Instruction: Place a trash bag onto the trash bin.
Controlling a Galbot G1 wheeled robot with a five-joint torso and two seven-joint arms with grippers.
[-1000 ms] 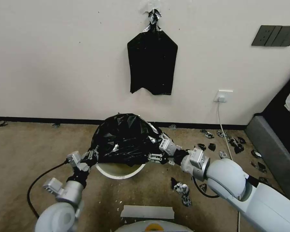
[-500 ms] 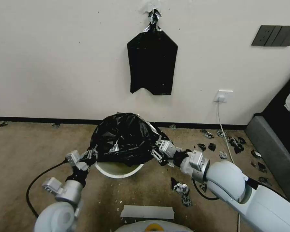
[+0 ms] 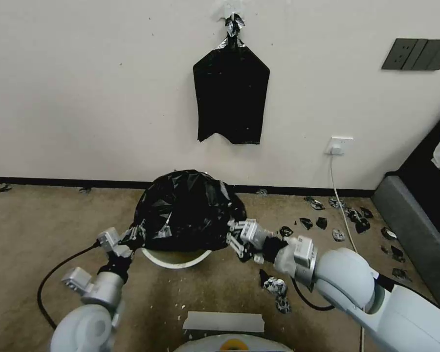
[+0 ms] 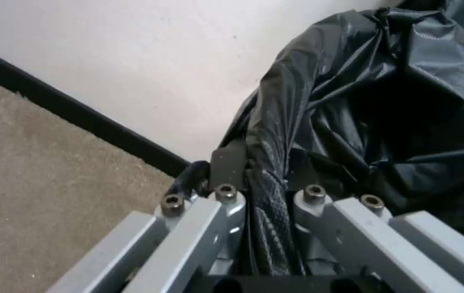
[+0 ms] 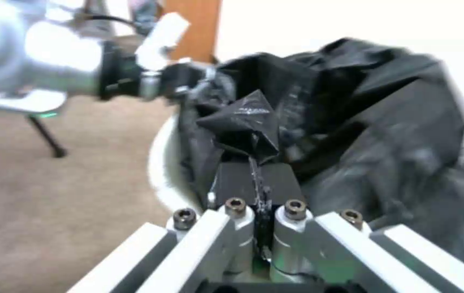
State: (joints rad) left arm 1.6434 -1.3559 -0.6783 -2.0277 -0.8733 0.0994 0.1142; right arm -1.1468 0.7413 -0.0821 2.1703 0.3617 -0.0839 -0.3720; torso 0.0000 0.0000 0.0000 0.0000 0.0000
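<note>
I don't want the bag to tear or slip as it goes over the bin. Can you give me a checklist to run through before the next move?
1. Left gripper shut on the trash bag: ok, plastic sits pinched between its fingers.
2. Right gripper shut on the trash bag: ok, a fold is clamped between its pads.
3. Bag over the trash bin: ok, it billows above the bin.
4. Bag mouth around the near rim: not ok, the white rim shows bare in the head view.
5. Far rim covered: cannot tell, the bag hides it.
6. Bag free of tears: cannot tell.
</note>
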